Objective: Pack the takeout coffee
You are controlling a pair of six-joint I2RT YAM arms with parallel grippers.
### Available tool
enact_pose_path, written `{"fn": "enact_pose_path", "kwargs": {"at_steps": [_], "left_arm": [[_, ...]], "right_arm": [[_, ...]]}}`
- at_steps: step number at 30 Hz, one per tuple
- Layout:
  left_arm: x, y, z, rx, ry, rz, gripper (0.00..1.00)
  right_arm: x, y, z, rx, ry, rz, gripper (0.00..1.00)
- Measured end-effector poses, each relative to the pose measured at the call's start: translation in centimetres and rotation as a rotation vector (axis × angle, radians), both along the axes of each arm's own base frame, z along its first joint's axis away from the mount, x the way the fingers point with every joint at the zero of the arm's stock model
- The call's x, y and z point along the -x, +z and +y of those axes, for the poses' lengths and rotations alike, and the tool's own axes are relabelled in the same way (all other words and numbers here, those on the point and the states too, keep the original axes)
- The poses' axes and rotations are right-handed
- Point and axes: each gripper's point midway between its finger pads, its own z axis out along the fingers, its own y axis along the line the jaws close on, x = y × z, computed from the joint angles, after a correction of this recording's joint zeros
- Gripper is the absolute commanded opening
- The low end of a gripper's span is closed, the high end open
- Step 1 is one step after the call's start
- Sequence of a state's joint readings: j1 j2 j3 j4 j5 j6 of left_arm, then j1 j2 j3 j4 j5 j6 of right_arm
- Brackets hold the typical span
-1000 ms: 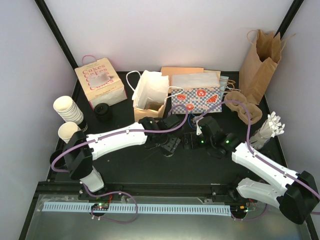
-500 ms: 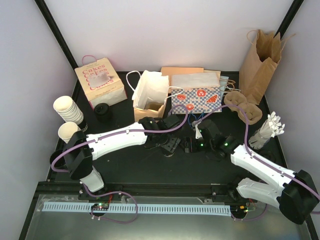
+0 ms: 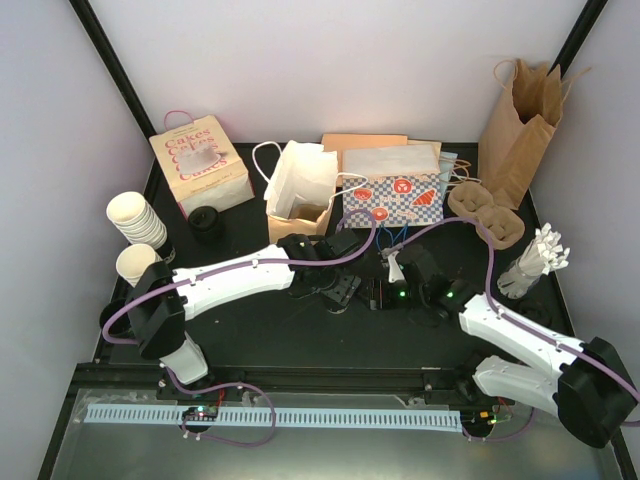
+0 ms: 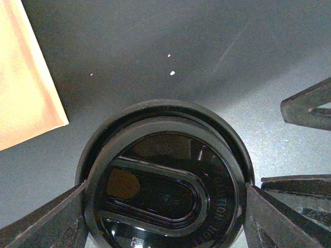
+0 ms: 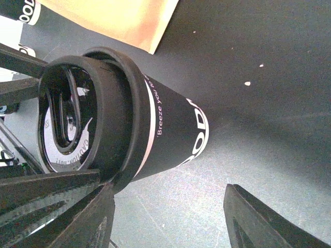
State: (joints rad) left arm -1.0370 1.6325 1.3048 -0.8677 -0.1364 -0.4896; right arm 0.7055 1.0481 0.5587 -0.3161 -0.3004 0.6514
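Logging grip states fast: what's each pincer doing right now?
Left pincer: closed on the coffee cup.
Right pincer: open, holding nothing.

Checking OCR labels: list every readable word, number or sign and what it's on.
"Cakes", repeated: cream box with the pink handle.
"Breeze you in", then cut off: white band on the takeout coffee cup.
"OD", part of larger white lettering: the same cup's side.
"CAUTION", raised: its black lid; the rest is unclear.
Small raised number at the lid's edge: too blurred.
"OD": black object, cropped.
Patterned bag: no readable words.
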Motion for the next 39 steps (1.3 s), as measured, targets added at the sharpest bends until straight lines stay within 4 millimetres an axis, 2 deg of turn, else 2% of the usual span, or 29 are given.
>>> {"fn": "enact_pose_path", "kwargs": {"at_steps": [10, 25, 39], "left_arm": [[0.0, 0.0, 0.0, 0.002, 0.000, 0.003, 0.77], [0.1, 0.0, -0.1, 0.005, -0.001, 0.005, 0.76], [0.1, 0.0, 0.0, 0.005, 0.001, 0.008, 0.74]], "right_arm": [[0.6, -1.2, 0.4, -0.091, -0.060, 0.077, 0.50], [-0.4, 0.5, 0.7, -0.201, -0.153, 0.070, 0.49], [-0.9, -0.3, 1.3, -0.208, -0.158, 0.090, 0.45]]}}
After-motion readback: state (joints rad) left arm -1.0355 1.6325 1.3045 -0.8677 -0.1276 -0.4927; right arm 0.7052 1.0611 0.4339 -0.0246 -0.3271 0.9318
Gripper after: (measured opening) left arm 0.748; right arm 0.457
